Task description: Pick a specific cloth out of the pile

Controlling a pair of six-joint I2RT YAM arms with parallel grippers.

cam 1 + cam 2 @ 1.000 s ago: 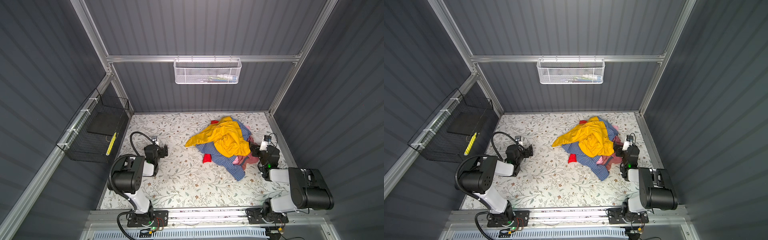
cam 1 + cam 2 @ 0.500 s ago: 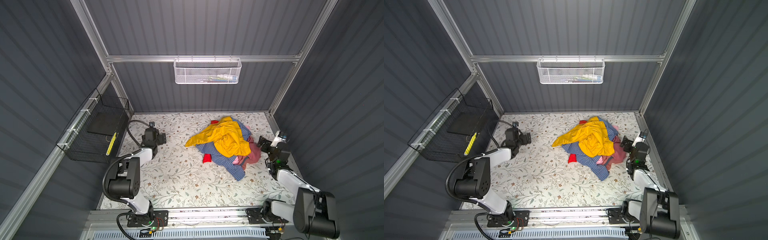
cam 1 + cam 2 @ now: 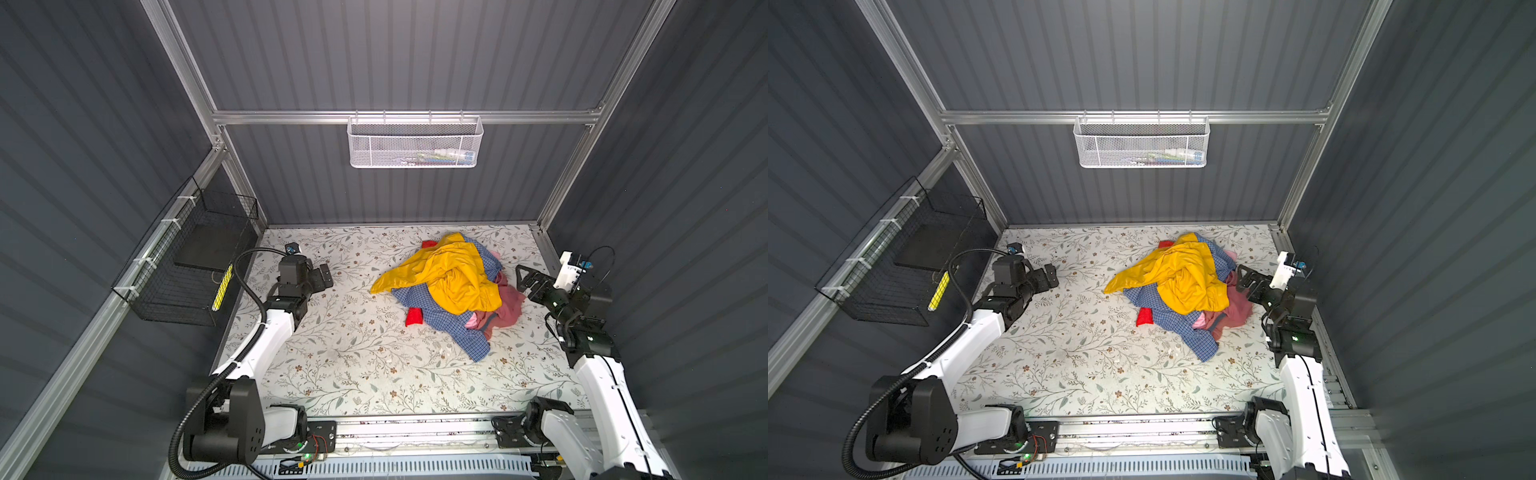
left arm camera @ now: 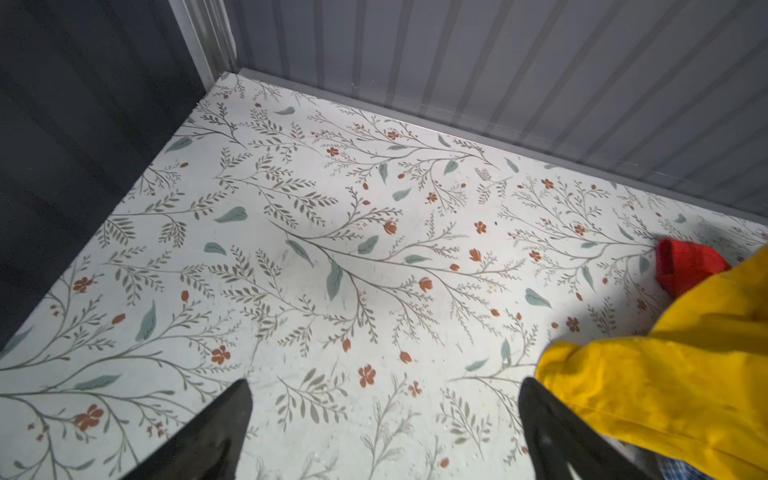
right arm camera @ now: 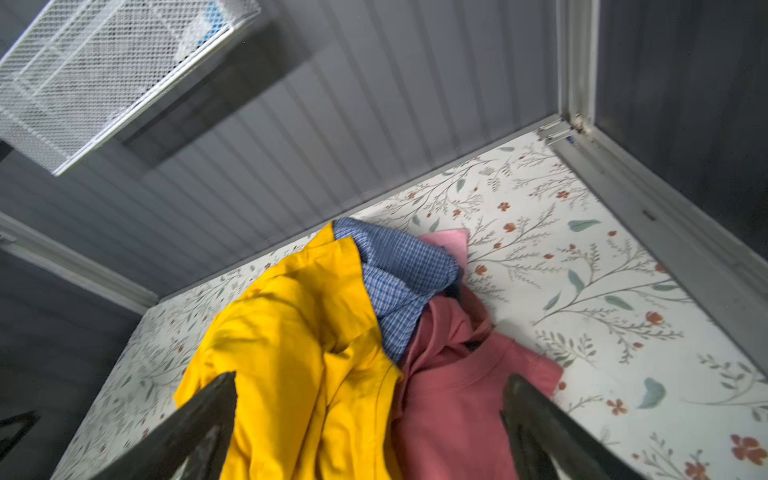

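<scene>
The pile lies at the back right of the floral table, a yellow garment on top. Of the red-orange cloth only bits show: one at the pile's front left edge, one at its far edge, also a corner in the left wrist view. My left gripper stands open over bare table, left of the pile. My right gripper is open at the pile's right edge, above the yellow and dusty pink fabric.
A blue checked shirt trails toward the front from under the yellow one. A black wire basket hangs on the left wall. A white mesh basket hangs on the back wall. Metal frame edges border the table.
Both arms have unfolded from their low tucked pose and lifted their wrists. The left gripper swung back. The right gripper rose beside the pile. The pile lies unchanged.
</scene>
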